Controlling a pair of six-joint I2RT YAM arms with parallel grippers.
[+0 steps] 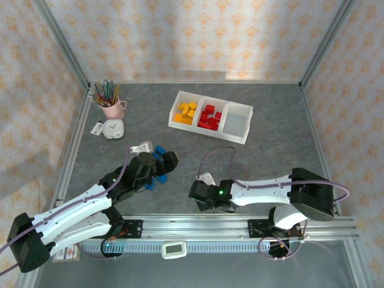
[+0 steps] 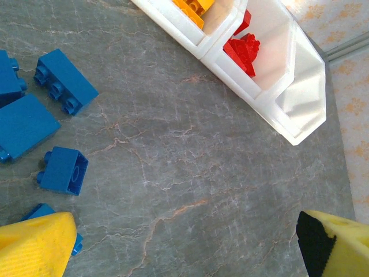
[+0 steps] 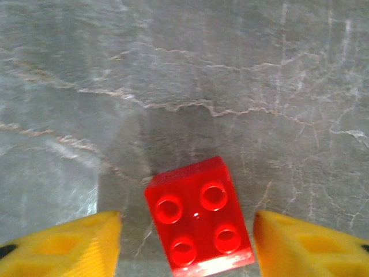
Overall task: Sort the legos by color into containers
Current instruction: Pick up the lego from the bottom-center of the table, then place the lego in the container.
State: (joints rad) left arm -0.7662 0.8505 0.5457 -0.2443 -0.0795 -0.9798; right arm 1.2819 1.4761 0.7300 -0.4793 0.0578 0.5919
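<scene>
A red lego (image 3: 199,216) lies studs-up on the table between the yellow fingers (image 3: 63,245) of my right gripper (image 3: 187,248), which is open with a gap on each side of the brick. In the top view the right gripper (image 1: 200,195) sits low near the front rail. My left gripper (image 1: 163,163) hovers open by several blue legos (image 2: 63,81), its yellow fingertips (image 2: 34,245) wide apart over bare table. The containers (image 1: 245,123) stand at the back: yellow legos (image 1: 186,113) in the left bin, red legos (image 1: 210,117) in the middle, nothing in the right bin.
A pink cup of pencils (image 1: 111,103) and a small white clock (image 1: 112,128) stand at the back left. A metal rail (image 1: 240,227) runs along the near edge. Bare table lies between the grippers and the tray.
</scene>
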